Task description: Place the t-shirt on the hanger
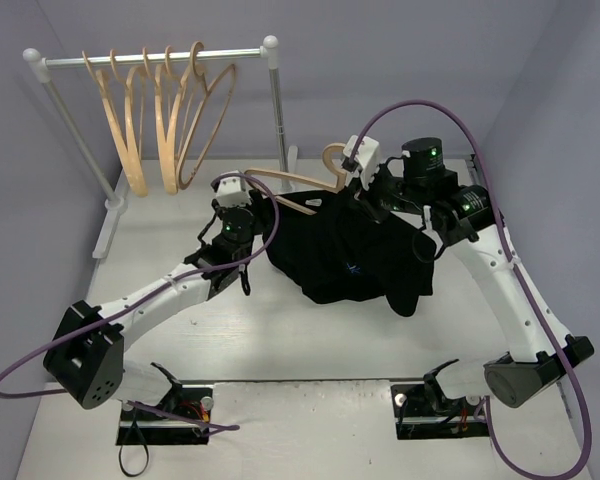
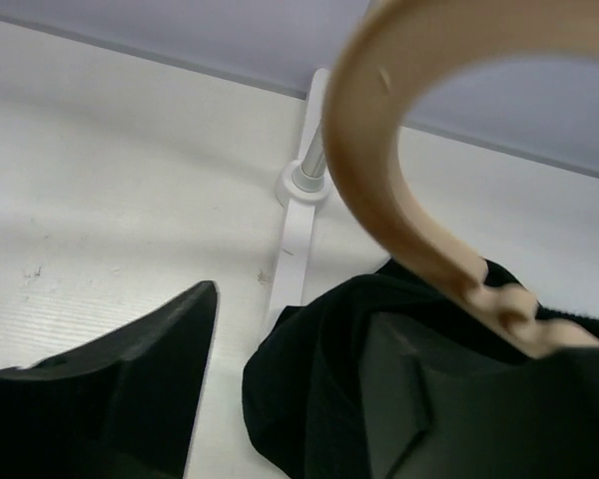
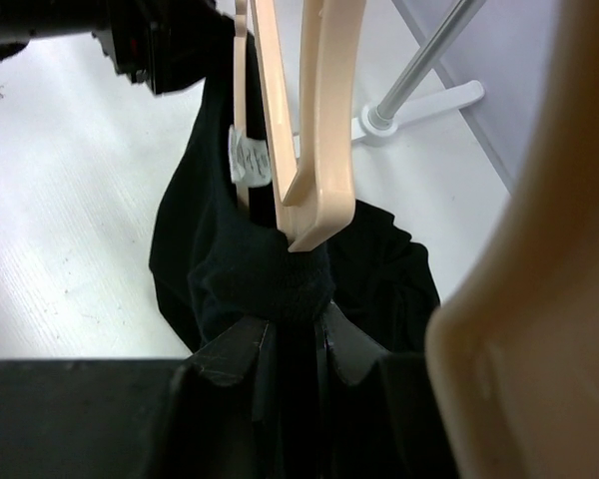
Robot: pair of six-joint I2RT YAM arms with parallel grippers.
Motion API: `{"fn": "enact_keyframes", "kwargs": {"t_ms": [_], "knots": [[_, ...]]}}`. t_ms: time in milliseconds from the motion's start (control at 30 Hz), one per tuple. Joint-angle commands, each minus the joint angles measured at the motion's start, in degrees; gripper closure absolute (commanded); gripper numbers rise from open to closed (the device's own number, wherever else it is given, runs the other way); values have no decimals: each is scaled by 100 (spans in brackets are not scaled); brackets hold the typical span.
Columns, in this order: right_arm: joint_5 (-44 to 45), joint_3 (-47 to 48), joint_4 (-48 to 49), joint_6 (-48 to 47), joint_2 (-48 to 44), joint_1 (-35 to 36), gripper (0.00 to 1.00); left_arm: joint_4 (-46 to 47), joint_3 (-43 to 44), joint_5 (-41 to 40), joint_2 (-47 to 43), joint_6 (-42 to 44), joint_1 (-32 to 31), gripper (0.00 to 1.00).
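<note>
My right gripper (image 3: 295, 334) is pinched shut on a fold of the black t-shirt (image 1: 350, 260), just by the hook of the hanger (image 3: 319, 120). The shirt is bunched mid-table (image 1: 180, 320), partly draped on that hanger. My left gripper (image 2: 295, 329) stands well open with fabric between its fingers (whether it touches the wood, I cannot tell).

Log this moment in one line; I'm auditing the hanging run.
left gripper: open, near hanger | right gripper: shut on t-shirt | t-shirt: bunched, not yet spread over hanger
</note>
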Motion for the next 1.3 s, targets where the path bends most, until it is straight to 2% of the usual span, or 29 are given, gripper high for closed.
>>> {"fn": "enact_keyframes", "kwargs": {"t_ms": [0,133,167,233,300,600,867,967,1100,1267], "knots": [[240,-31,430,-39,-351,-67,100,121,304,297,-143,50,297,55],[262,-146,421,-39,-444,-62,100,121,515,883,-27,229,448,77],[297,-156,421,-41,-463,-62,100,114,519,962,-27,236,470,78],[390,-215,421,-82,-530,-62,100,-3,578,1146,-35,219,589,95],[472,-278,412,-99,-595,-62,100,-131,633,1231,-51,201,760,100],[836,-650,405,-153,-749,-62,100,-828,1321,1565,14,762,1284,100],[1053,-652,419,-221,-625,-62,100,-1587,2103,1891,50,1295,1301,100],[933,-483,427,-258,-502,-62,100,-2413,2836,2352,221,1460,1171,100],[560,3,439,-410,-123,-62,100,-3061,3645,2409,389,1973,516,100],[100,750,456,-574,156,-79,100,-3631,4470,2622,571,2126,463,100]]}}
